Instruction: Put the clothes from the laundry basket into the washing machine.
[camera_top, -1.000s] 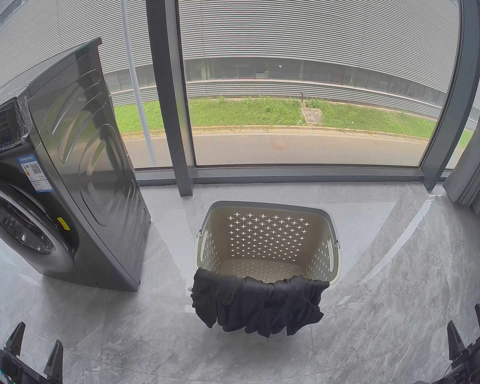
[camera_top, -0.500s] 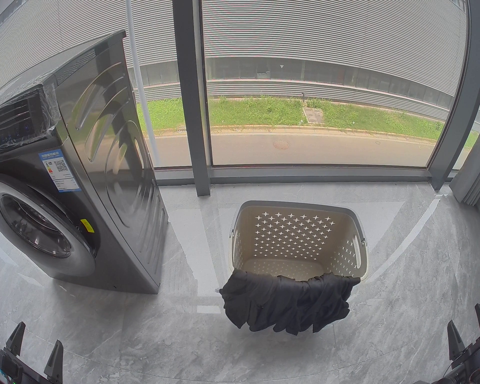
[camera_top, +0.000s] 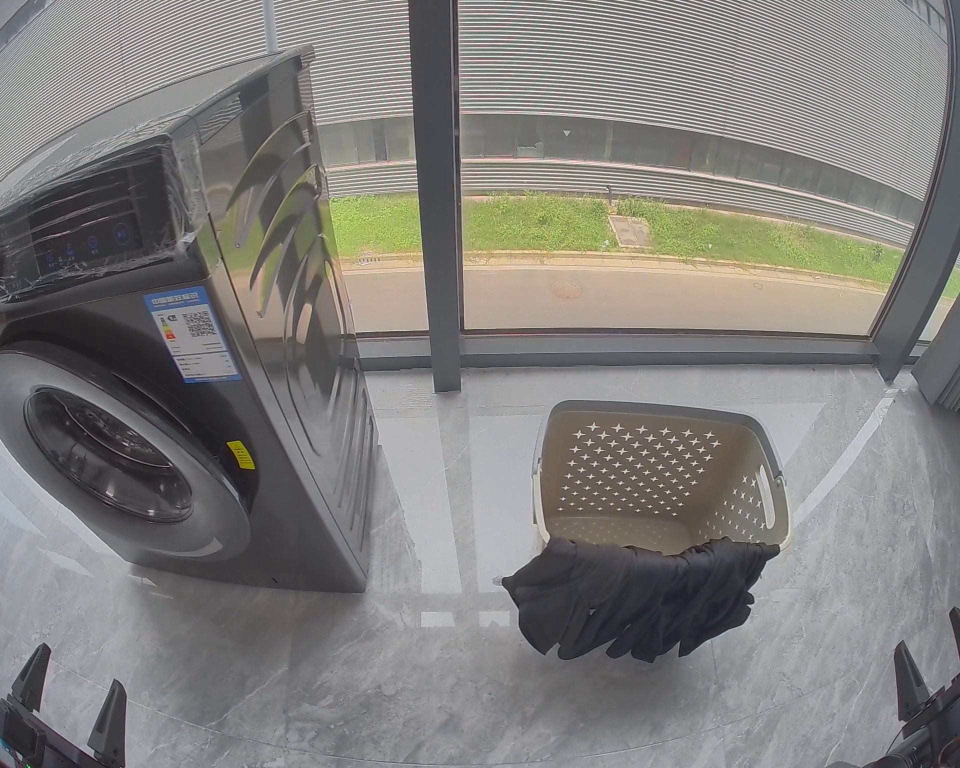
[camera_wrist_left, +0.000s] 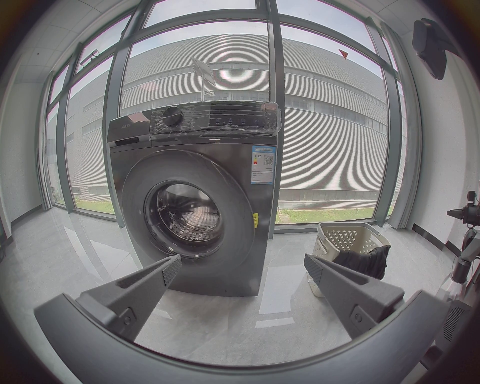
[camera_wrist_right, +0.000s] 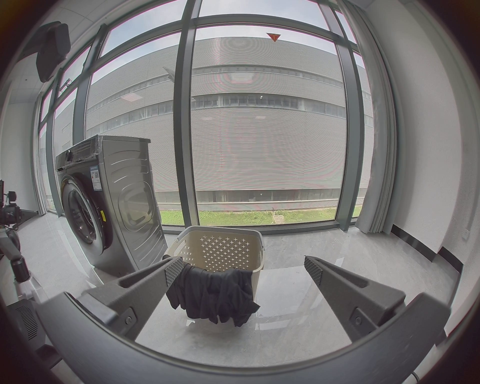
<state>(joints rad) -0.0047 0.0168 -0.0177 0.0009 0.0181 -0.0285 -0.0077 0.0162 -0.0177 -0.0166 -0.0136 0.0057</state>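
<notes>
Starting at the right gripper (camera_top: 930, 650): sitting low at the near right edge of the head view, spreading its jaws wide, holding nothing. Looking out between those jaws in the right wrist view and finding the black clothes (camera_wrist_right: 210, 295) ahead and slightly toward the robot's left, draped over the near rim of the laundry basket (camera_wrist_right: 220, 250). Turning to the left gripper (camera_top: 72, 690): sitting low at the near left, likewise gaping wide and empty, and facing the washing machine (camera_wrist_left: 190, 200) rather than the basket.

Moving outward to the clothes: lying folded over the basket's front rim and spilling mostly down the outside wall. Running lengthwise along that rim, crosswise to the robot's forward line. Hanging ahead and to the right of centre, well apart from both grippers, yet plainly nearer the right one.

Moving on to the machine: standing to the left of the basket, apart from it across a strip of floor (camera_top: 440, 650), turning its front toward the near left. Showing a round door (camera_top: 110, 455) that looks shut, judging only from the glass.

Weighing the coming move: favouring the right arm for the pick, reaching forward and a little leftward, coming down across the draped band at the rim, not along it. Leaving the left arm better placed for the door.
</notes>
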